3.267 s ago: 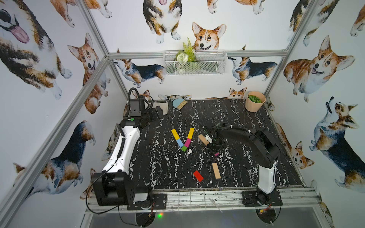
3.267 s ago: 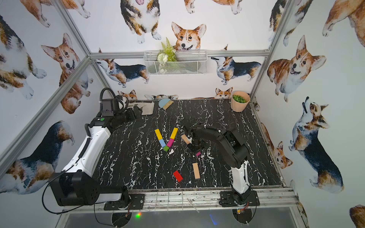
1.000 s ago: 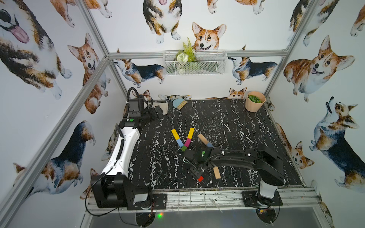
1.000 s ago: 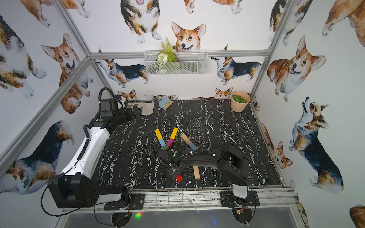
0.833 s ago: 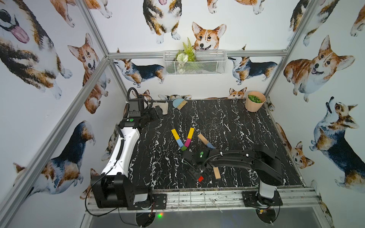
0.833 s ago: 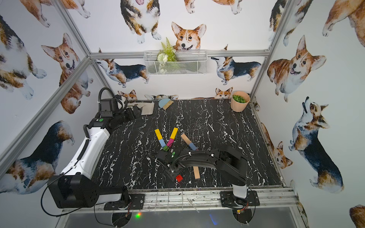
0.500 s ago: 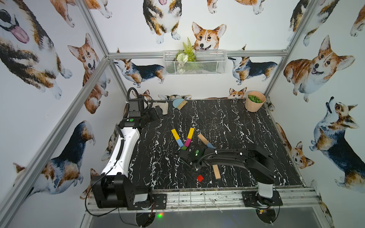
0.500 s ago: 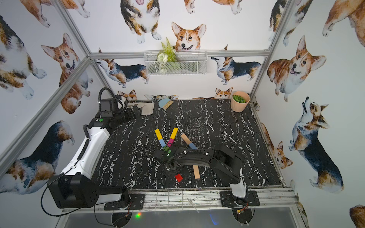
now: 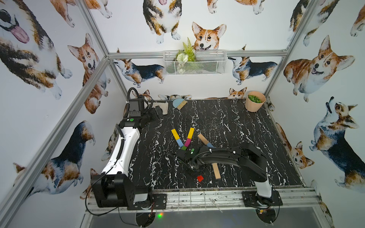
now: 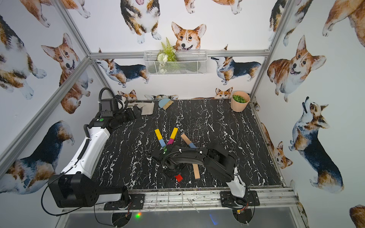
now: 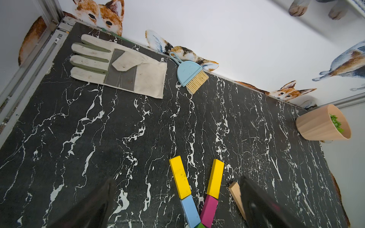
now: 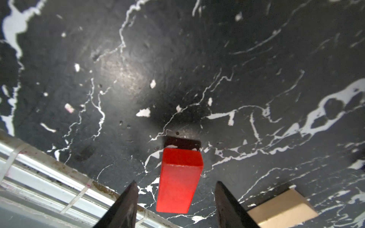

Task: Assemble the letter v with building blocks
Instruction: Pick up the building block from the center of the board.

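Left arm (image 9: 126, 146) stretched forward from its base, left gripper (image 11: 176, 180) aloft, jaws spread wide, right arm (image 9: 227, 156) folded low, reaching across toward the left, right gripper (image 12: 175, 182) pointing down, jaws parted.

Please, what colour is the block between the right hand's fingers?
Red block, clearest in the right wrist view.

We find a slim gap on each flank of the red block (image 12: 179, 179), where the fingers (image 12: 126, 205) of the right gripper (image 12: 175, 183) straddle it without touching. Right of the block the tan bar (image 12: 282, 205) crowds one finger, and the rail (image 12: 39, 173) closes the room in front of it. Behind the block the right arm (image 9: 223, 156) bars the way to the V (image 9: 187, 142); left of the block the table (image 9: 158, 173) lies bare.
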`<state>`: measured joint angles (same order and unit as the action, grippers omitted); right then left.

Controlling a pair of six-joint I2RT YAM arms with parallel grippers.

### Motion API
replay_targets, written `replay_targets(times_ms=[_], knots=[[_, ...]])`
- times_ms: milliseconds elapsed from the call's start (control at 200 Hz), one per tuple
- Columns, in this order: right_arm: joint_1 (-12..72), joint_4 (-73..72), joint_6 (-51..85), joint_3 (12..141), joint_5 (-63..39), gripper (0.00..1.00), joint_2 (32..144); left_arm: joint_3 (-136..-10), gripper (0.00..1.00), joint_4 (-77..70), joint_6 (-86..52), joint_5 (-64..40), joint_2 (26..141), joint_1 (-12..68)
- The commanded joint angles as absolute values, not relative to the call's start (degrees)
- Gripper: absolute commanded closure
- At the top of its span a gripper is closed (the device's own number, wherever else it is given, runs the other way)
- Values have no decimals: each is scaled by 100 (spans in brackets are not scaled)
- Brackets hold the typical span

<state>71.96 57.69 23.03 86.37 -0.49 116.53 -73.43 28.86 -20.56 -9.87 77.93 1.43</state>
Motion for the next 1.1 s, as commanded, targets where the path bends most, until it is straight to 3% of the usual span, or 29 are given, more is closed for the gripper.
replay_targets(times_ms=[0,440,661,1096], knots=[[7181,6066,2358,8730,-165,41,11710,-7377,0,2878,-2013,-948,7801,136],[7081,6234,2436,8977,-7,38,11150,-7594,0,2872,-1948,-1089,8384,107],[6863,5331,2483,7919,-364,30,10547,-7349,0,2747,-1910,-991,8164,104],[6769,4762,1591,6955,-355,29,10362,-7278,0,2808,-2241,-1141,7897,98]])
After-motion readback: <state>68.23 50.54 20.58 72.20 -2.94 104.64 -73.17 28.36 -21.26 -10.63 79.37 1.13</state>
